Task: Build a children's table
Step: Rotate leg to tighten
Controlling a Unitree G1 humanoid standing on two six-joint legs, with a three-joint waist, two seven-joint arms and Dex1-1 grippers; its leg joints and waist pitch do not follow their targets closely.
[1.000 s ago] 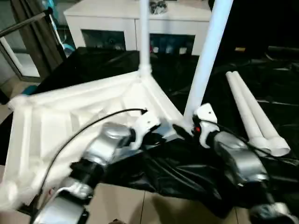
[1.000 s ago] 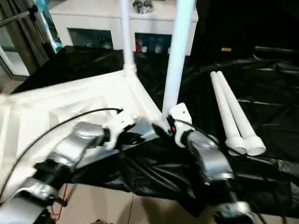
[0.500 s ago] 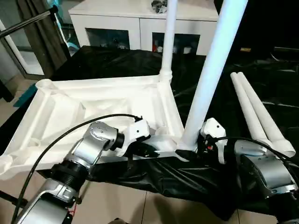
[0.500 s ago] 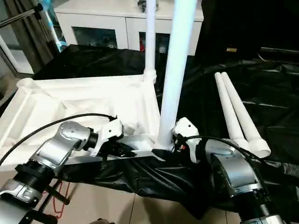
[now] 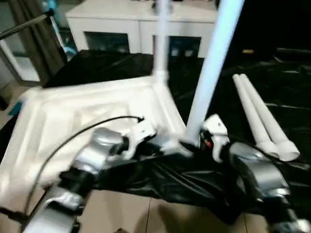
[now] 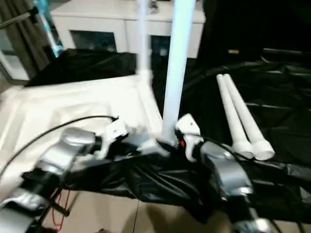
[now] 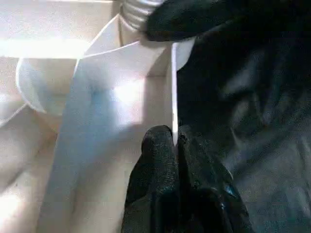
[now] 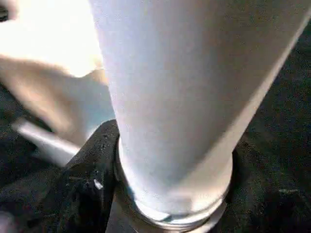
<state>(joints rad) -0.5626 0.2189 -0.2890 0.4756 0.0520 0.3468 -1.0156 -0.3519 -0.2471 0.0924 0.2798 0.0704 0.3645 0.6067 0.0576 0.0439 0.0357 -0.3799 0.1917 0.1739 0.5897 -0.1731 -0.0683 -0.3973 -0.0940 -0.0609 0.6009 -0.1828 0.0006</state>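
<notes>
Both arms are reaching to the near right corner of the upturned tabletop (image 5: 87, 111).

My left gripper (image 7: 174, 141) is pinching the tabletop's thin rim, fingers together on it; my right gripper (image 8: 160, 194) is wrapping the base of the near leg (image 5: 214, 63) standing in that corner. Legs counted: four. Two are standing in the tabletop's right corners, two loose legs (image 5: 262, 116) are lying right of it on black sheeting (image 5: 286, 82).

White tabletop (image 5: 87, 109) (black cloth (image 5: 272, 87))
</notes>
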